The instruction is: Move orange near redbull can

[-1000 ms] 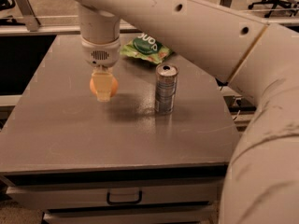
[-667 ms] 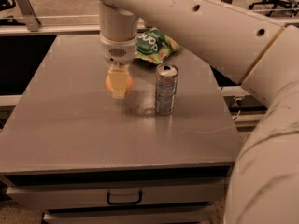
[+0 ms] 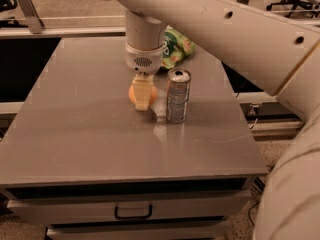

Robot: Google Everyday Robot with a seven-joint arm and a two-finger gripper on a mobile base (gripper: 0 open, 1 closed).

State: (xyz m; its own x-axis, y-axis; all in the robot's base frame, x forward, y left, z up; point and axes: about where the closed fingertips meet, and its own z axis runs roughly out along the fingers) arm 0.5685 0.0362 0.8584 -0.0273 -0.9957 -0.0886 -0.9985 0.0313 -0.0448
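The orange (image 3: pixel 134 94) is a small round fruit between my gripper's pale, opening fingers, on the grey table top just left of the redbull can. The redbull can (image 3: pixel 178 96) stands upright, silver and blue with a shiny pull-tab top, near the table's middle right. My gripper (image 3: pixel 142 95) hangs straight down from the big cream arm and is opening around the orange. One finger (image 3: pixel 142 91) covers most of the fruit's front. A small gap separates the orange from the can.
A green snack bag (image 3: pixel 176 49) lies behind the can, partly hidden by my wrist. The grey table (image 3: pixel 75 134) has a drawer with a handle (image 3: pixel 133 212) below its front edge. The arm crosses the upper right of the view.
My gripper has carried the orange to the right, from the table's left-middle to just beside the can. The can and the bag have not moved.
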